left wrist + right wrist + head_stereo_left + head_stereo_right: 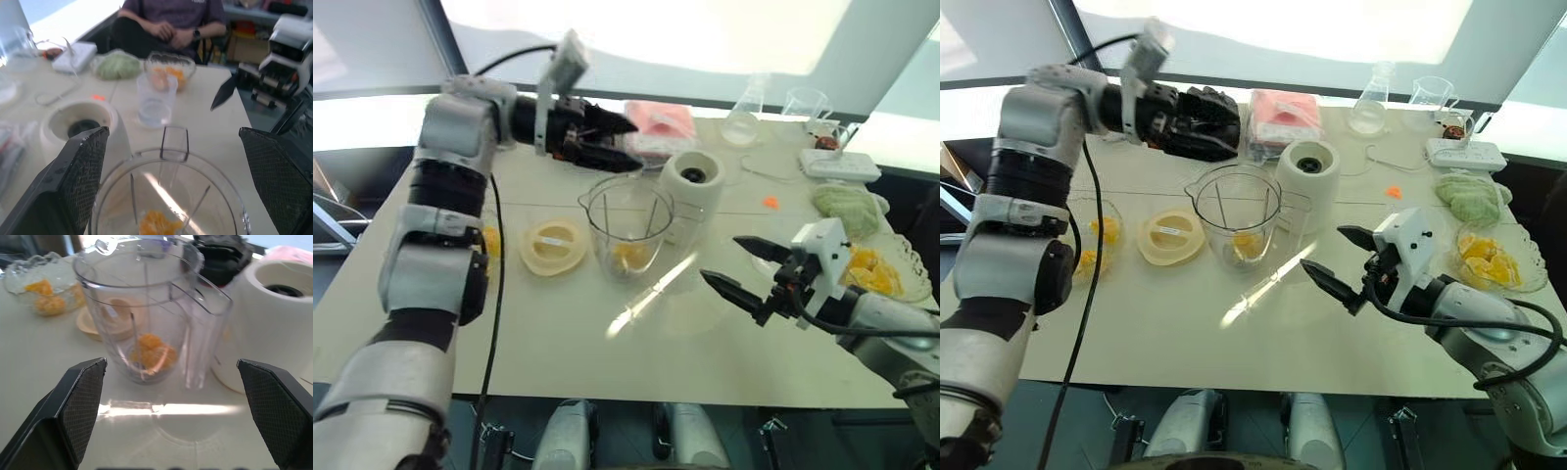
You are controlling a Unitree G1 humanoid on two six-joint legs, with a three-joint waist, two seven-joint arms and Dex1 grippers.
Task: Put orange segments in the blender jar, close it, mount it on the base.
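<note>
The clear blender jar stands upright and lidless mid-table, with a few orange segments at its bottom. Right behind it sits the white base with its black socket. My left gripper hovers open just above the jar's far rim, nothing between its fingers. On the table's near right side, my right gripper stands open and empty, pointing at the jar. More orange segments lie in a glass bowl at the right, others in a bowl at the left.
A cream round lid lies left of the jar. At the back stand a pink pack, a conical flask and a glass jug. A white device, green cloth and small clear cup sit right. A person sits beyond the table's right end.
</note>
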